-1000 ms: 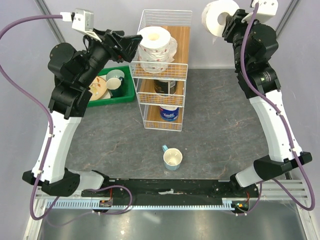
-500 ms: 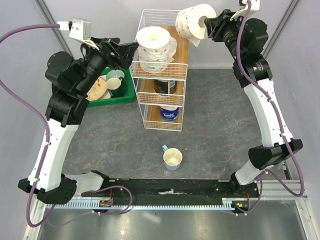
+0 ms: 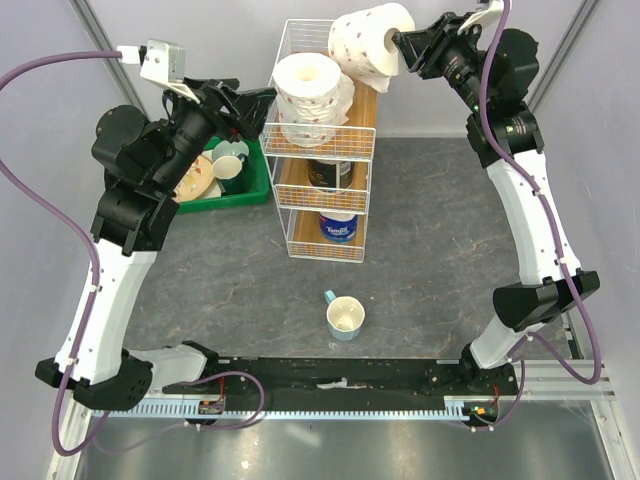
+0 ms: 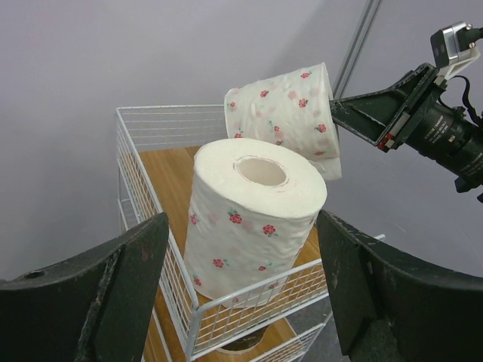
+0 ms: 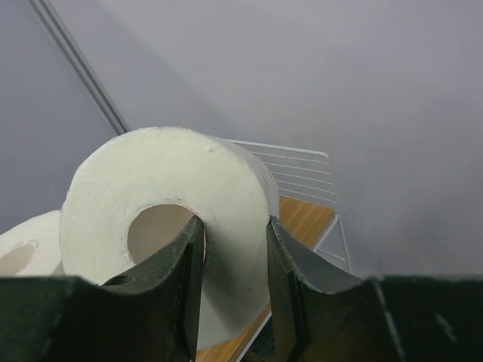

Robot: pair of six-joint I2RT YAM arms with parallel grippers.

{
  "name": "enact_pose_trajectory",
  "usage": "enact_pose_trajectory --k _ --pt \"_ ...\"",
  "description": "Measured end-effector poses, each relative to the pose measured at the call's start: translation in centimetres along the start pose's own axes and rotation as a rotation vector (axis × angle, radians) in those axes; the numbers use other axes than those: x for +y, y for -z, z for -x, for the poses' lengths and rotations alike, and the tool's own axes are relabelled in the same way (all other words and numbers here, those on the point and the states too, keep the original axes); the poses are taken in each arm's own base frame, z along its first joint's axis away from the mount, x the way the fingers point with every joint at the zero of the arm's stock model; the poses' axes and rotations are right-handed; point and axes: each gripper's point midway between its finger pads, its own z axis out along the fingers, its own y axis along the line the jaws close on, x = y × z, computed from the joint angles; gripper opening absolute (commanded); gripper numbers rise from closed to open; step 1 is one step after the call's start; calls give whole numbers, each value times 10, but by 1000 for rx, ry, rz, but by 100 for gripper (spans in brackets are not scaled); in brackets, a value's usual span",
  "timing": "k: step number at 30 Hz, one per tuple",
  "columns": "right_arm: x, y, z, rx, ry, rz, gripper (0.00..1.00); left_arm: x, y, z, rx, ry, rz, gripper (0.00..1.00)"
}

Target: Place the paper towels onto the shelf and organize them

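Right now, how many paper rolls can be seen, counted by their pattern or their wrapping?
White with red flowers: 2, the held roll and the top-tier roll
Total: 2

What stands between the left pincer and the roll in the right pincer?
Another flowered roll, upright on the shelf's top board, in front of the held roll: left wrist view.

Pale lilac walls (image 3: 25, 280) enclose a mottled grey tabletop (image 3: 430, 250), with slanting metal posts (image 3: 97, 38) at the far corners.
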Motion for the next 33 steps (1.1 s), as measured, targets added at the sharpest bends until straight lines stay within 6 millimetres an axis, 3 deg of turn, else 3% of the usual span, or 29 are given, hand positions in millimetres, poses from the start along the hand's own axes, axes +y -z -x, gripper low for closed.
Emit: enact_pose_trajectory --k 25,33 --pt "2 0 -13 58 -10 20 43 1 1 -6 13 1 3 86" --pt "1 -2 -15 61 -11 20 54 1 1 -6 13 1 3 86"
